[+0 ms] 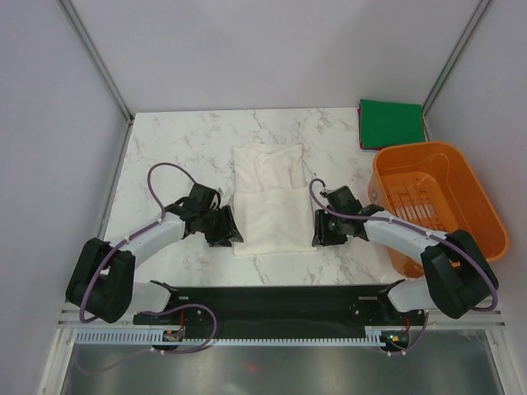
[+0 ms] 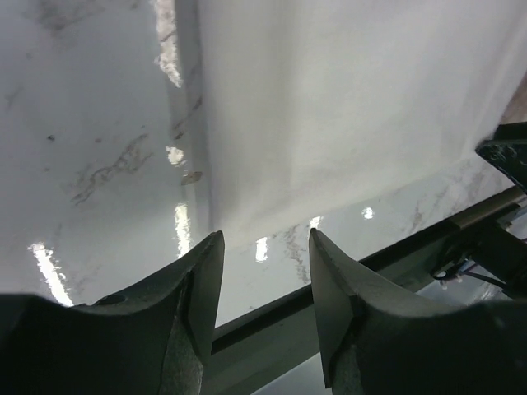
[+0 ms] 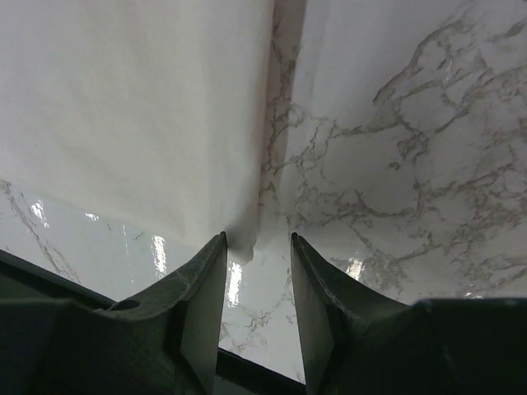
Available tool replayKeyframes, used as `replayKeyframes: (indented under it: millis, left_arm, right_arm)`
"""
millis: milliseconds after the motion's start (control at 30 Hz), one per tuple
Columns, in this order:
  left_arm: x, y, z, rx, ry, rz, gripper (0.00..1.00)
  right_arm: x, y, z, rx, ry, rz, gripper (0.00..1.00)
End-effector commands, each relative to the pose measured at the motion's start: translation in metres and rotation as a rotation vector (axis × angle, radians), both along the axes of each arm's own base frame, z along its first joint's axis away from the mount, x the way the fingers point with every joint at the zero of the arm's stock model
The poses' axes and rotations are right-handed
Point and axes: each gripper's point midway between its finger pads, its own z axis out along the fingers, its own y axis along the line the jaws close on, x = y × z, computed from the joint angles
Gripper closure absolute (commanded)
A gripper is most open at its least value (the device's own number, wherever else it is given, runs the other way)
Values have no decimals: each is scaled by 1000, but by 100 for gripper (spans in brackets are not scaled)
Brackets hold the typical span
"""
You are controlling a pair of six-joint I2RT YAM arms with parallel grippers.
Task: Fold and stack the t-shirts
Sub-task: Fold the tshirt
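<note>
White t-shirt (image 1: pixel 272 206) lies mid-table on the marble table (image 1: pixel 181 140), partly folded, near half doubled over so an edge runs across its middle; red print not visible. Dark green t-shirt (image 1: pixel 391 122) folded square at far right corner, well apart from the white one. Orange basket (image 1: pixel 461 152) on the right, near side of the green tee, just beside the right arm.

Left gripper (image 1: pixel 224 227) low at the white tee's near left corner; left wrist view: fingers (image 2: pixel 202 280) apart, nothing between them, cloth edge (image 2: pixel 354 107) just beyond the tips. Right gripper (image 1: pixel 321 228) at the tee's near right edge; right wrist view: fingers (image 3: pixel 206 280) apart, the tee's corner (image 3: pixel 132 107) reaches right up to the gap, not clamped; bare marble (image 3: pixel 412 164) to the right.
</note>
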Motion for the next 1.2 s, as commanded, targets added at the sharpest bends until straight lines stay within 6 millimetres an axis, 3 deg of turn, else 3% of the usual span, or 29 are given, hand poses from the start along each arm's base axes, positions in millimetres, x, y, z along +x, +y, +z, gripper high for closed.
replayKeyframes:
  millis: [0,167,367,400,467,533,633,700,733,833,867,933,967,1033,1067,1133,1167]
  left_arm:
    - [-3,17,-13,82,-5,78,46]
    - [-13,21,-33,119,68,73,46]
    - [-12,21,-35,123,77,71,46]
    - [-7,28,-34,169,57,96,97]
    - [-1,39,-30,240,50,120,98]
    - [3,50,-27,309,42,129,98]
    - [11,65,-16,396,10,152,98]
    - [17,68,-6,413,-16,166,81]
    - [20,67,3,398,-47,172,65]
    - [28,60,24,350,-104,173,53]
    - [31,55,35,322,-133,166,51]
    - [34,51,43,298,-152,156,50]
    - [34,43,50,257,-156,139,50]
    - [34,31,57,214,-163,115,50]
    - [34,19,65,166,-172,88,50]
    - [34,-10,77,78,-218,15,52]
    - [28,-26,83,13,-210,-16,53]
  right_arm:
    - [11,16,12,84,-86,21,55]
    - [-4,21,-2,106,-51,38,60]
    - [-11,30,3,145,-83,36,89]
    - [-13,29,2,142,-80,30,96]
    - [-20,33,3,155,-71,12,100]
    - [-31,39,4,166,-75,14,99]
    - [-41,44,7,185,-72,-10,79]
    - [-40,41,12,176,-77,-35,68]
    - [-34,38,17,160,-107,-55,64]
    - [-14,35,40,119,-159,-89,55]
    - [-3,41,57,128,-186,-92,53]
    - [12,42,66,113,-198,-105,51]
    - [27,48,84,130,-223,-118,50]
    - [56,40,83,97,-227,-186,50]
    - [80,39,100,98,-275,-229,51]
    - [116,25,96,56,-279,-305,51]
    - [143,23,116,58,-341,-340,53]
